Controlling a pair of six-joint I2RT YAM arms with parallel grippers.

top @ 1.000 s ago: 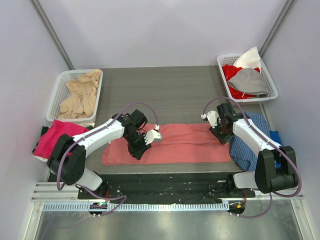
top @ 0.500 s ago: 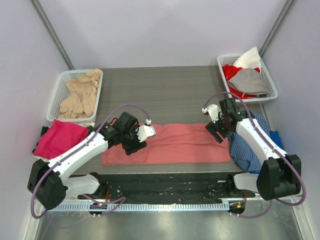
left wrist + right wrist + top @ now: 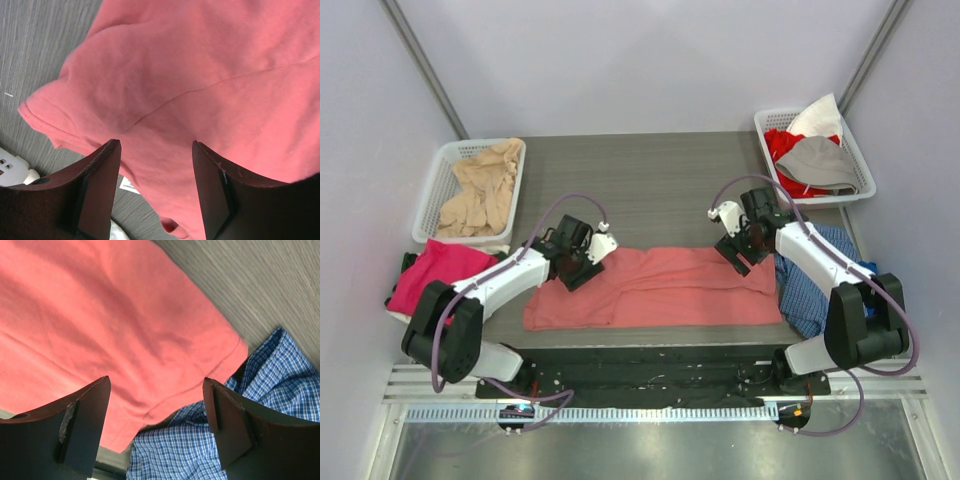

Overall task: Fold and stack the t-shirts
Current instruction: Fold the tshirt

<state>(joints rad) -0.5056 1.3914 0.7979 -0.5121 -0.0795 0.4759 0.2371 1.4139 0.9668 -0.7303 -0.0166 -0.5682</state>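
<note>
Far L: the left basket [image 3: 432,190] holds beige t-shirts [image 3: 480,195], and a magenta t-shirt [image 3: 440,272] lies bunched at the tabletop's [image 3: 660,190] left edge, off to the side. No change to either.

What changed is the arms. A sec ago the left claw [image 3: 582,270] was nearly closed, sitting further in on the salmon t-shirt [image 3: 670,290]. Now it's released, jaws apart w/ nothing between them, and it has pulled back toward the shirt's far-left corner. Its wrist view shows cloth, a sleeve hem and bare tabletop below the open claw [image 3: 156,145].

The salmon shirt lies mid-tabletop, near the front edge, as a long flat band running L to R. Its far-left edge slants a bit more than before.

The right claw [image 3: 735,255] did the same. It was part-closed and is now released and empty, shifted slightly back and to the left. Its wrist cam shows the shirt's hem below the claw [image 3: 156,382], overlapping a blue checked cloth [image 3: 240,430] (not a tee by the look of it).

Far R: the right basket [image 3: 860,160] holds a red t-shirt [image 3: 790,150] and a grey t-shirt [image 3: 820,160], untouched.

My read: both let go together, so the lengthwise fold looks set down. Prob. next is a re-grip at the ends for a crosswise fold. Stacking isn't started yet.
</note>
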